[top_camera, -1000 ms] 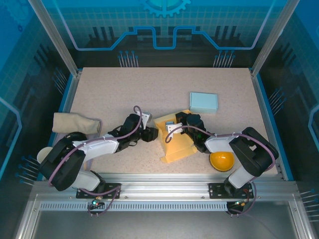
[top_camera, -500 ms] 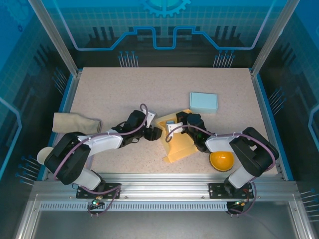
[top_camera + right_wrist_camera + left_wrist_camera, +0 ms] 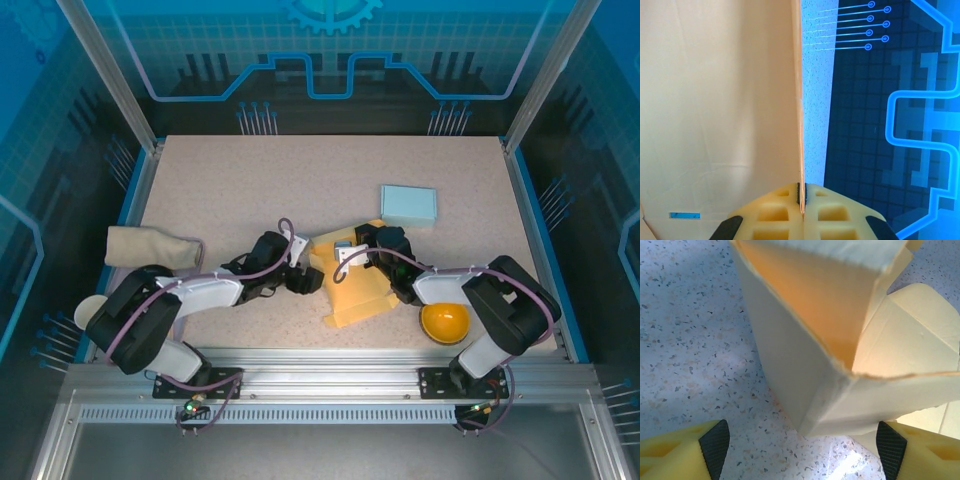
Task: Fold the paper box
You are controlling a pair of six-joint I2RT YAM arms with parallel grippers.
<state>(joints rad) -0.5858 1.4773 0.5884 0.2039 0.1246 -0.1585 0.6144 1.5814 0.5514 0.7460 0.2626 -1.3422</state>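
Top external view: the paper box point(image 3: 358, 290) is judged half folded at the counter's point(image 3: 230, 190) near middle, one wall pinched by the right claw point(image 3: 801, 192), the left claw point(image 3: 802, 447) spread by its corner, flaps not yet closed.

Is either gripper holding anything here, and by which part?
The right gripper pinches the paper box by one panel's edge; the left gripper is open, holding nothing.
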